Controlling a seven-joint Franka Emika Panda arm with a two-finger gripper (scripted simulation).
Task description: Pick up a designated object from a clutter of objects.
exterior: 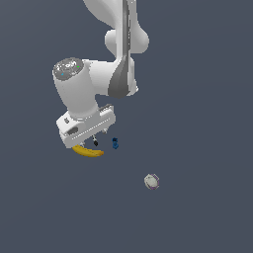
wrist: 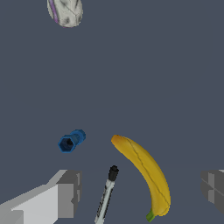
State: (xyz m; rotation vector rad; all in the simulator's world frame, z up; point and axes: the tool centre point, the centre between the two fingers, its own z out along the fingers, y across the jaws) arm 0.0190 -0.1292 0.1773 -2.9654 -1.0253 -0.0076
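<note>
From the exterior view I see the arm bent low with its gripper just over the banana; the small blue block sits close beside the banana toward the exterior view's right, and the whitish ball lies well apart from it. On the wrist view the banana lies between my two fingers — spread wide, gripping nothing. The black-and-silver tool lies just beside the banana, the blue block farther off, the ball farthest.
</note>
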